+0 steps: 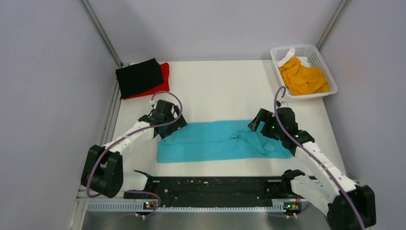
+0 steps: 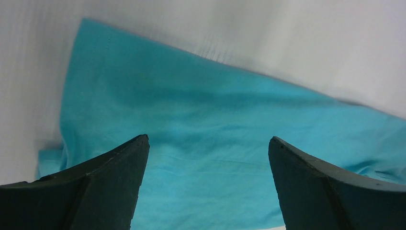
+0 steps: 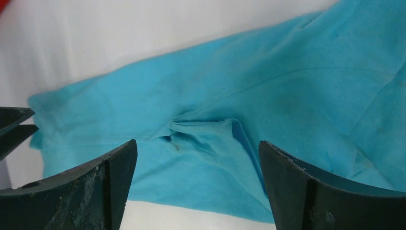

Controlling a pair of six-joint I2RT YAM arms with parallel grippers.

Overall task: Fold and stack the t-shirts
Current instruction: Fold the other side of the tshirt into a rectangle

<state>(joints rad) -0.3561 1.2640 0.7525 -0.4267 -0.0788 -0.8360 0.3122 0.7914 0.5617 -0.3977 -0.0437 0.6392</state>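
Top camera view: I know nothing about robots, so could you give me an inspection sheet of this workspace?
Surface: white table.
Job's things: turquoise shirt lies as a long strip at centre; black shirt folded on red shirt, far left corner; orange-yellow shirt crumpled in white basket, far right.
Clutter: nothing seen.
Hands: left hand and right hand both open over the turquoise shirt, holding nothing.
Cables: purple cable loops over each arm.
Surroundings: grey walls.
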